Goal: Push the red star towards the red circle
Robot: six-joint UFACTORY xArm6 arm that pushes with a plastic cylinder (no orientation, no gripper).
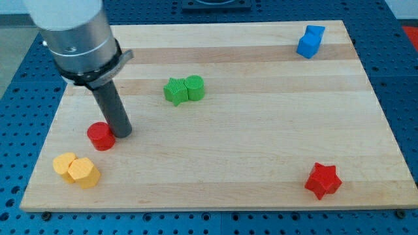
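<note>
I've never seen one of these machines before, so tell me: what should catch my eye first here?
First, the big grey arm at the view's upper left, ending in a dark rod whose tip rests just right of the red circle. Then the red star, alone at the lower right, far across the wooden board from that circle. Bright extras: green blocks at the top middle, a blue block in the top right corner, yellow blocks at the lower left.
</note>
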